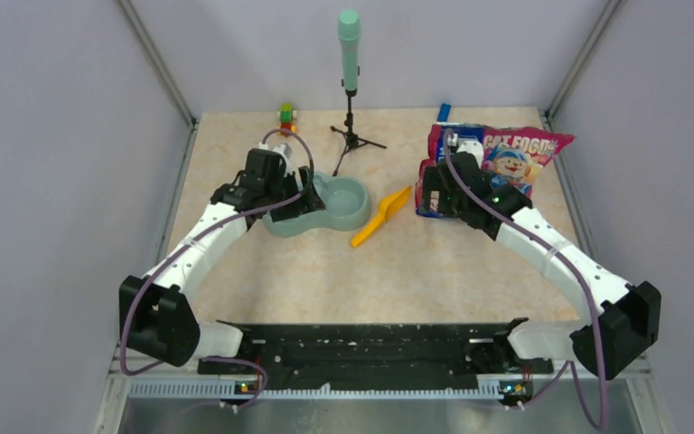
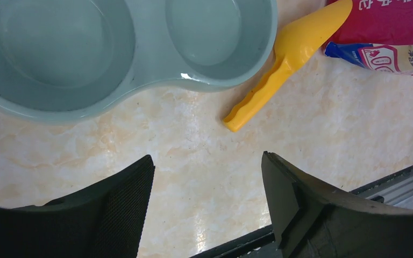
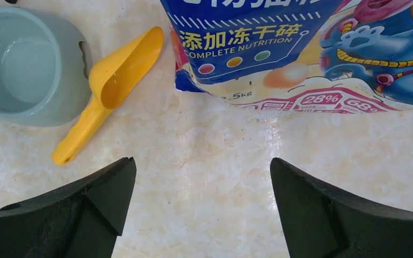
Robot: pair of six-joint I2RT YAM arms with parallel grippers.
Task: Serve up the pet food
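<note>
Status: the task is at its start, with no serving step completed.

Left gripper (image 2: 207, 161): the jaws are spread wide and hold nothing. It hovers over the bare table (image 1: 370, 280) at the 6 o'clock side of the bowl (image 1: 364, 206), close to the rim. It does not touch the rim.

Bowl: a pale green double dish at about 10 o'clock from the table centre. Both compartments are empty and no pellet shows in either.

Scoop (image 1: 381, 217): it lies on the table at 3 o'clock of the bowl, just beside it. Its cup is empty and points to about 1 o'clock, and its handle points to about 7 o'clock. Neither gripper touches it.

Bag (image 1: 515, 158): it lies flat at about 2 o'clock from the table centre, just beside the scoop's cup. Whether its top is open cannot be told.

The pet food: none is visible in any view, so it is judged to be inside the bag.

Right gripper (image 3: 201, 164): the jaws are spread wide and hold nothing. It is poised over the table at the bag's near edge.

Remaining, as judged: get into the bag, load the scoop, and tip the pellets into a bowl compartment
</note>
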